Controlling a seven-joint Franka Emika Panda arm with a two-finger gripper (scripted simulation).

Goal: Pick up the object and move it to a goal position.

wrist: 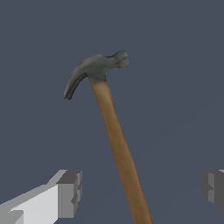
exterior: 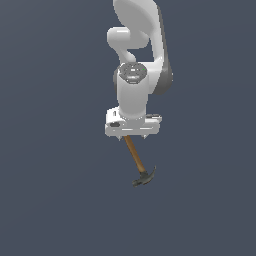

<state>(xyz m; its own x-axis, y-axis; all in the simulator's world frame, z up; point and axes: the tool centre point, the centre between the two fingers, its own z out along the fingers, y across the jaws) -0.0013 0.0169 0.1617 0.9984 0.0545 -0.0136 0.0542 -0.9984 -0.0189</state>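
The hammer (exterior: 135, 158) has a slim orange-brown wooden handle and a dark grey head with a curved claw (exterior: 144, 178). In the exterior view it lies on the flat dark surface, handle end under my gripper (exterior: 132, 136), head toward the viewer. In the wrist view the hammer (wrist: 114, 133) runs lengthwise between my two fingertips (wrist: 70, 192), with its head (wrist: 97, 69) far from them. My gripper (wrist: 140, 190) is open wide. The handle end sits between the fingers and touches neither.
The surface is a plain dark blue-grey ground (exterior: 55, 190) with no other objects or edges in view. The white arm (exterior: 135, 55) rises straight above the gripper.
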